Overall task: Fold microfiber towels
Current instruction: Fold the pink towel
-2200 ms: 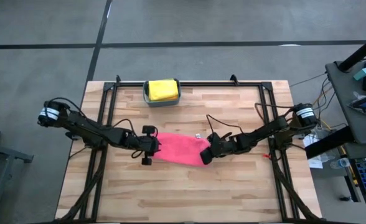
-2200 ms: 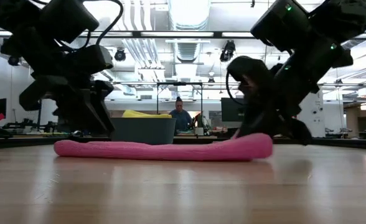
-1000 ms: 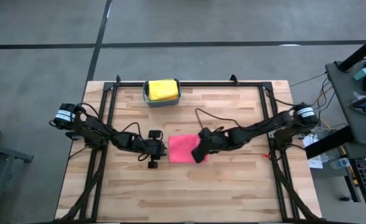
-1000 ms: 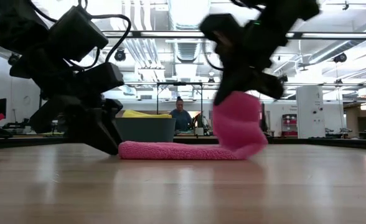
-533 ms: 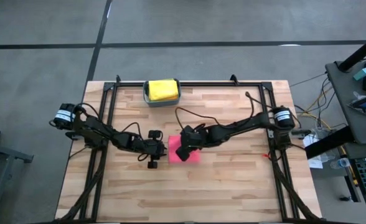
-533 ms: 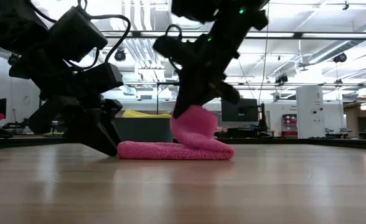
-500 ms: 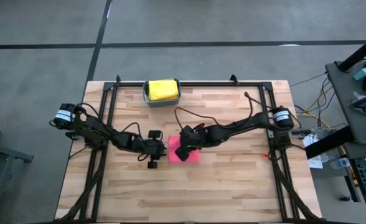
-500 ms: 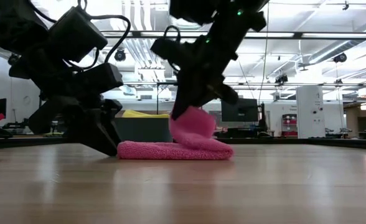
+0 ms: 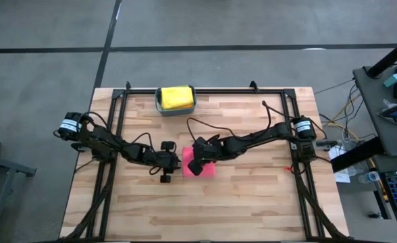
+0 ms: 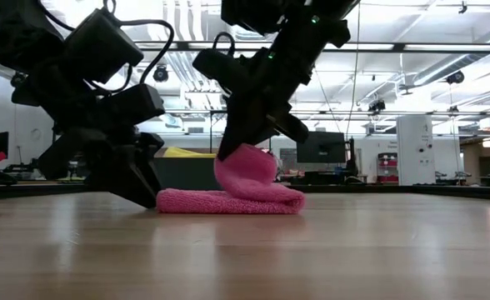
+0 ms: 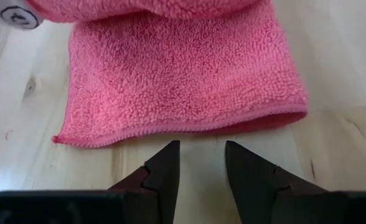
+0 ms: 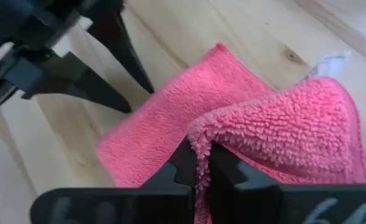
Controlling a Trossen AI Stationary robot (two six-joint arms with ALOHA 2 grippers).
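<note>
A pink microfiber towel (image 9: 210,167) lies mid-table, its lower layer flat on the wood (image 11: 183,74). Its right end is raised and curls over toward the left (image 10: 245,171). My right gripper (image 12: 201,155) is shut on that raised end, above the towel's left half (image 9: 195,165). My left gripper (image 11: 200,155) is open and low on the wood, just off the towel's left edge (image 9: 177,162), with nothing between its fingers. A yellow towel (image 9: 175,96) lies on top in the bin at the far edge. My right gripper pinches the hemmed edge (image 12: 197,134) of the towel's raised end between its two fingers. It comes slanting down from the table's right; one layer or several, I cannot tell. The held end is lifted and arches slack over the lower layer, which rests on the table.
The teal bin (image 9: 159,106) stands at the far edge, left of centre. Black frame rails (image 9: 117,128) run along the table's left, right and far sides. A white tag (image 11: 14,14) shows at the towel's far side. Bare wood lies toward the near edge (image 9: 205,209).
My right gripper has gone toward the table's left edge, risen a little and rolled, carrying the towel's right end over the lower layer. The towel now stands folded over, about half as long, while its left end has moved to the right.
</note>
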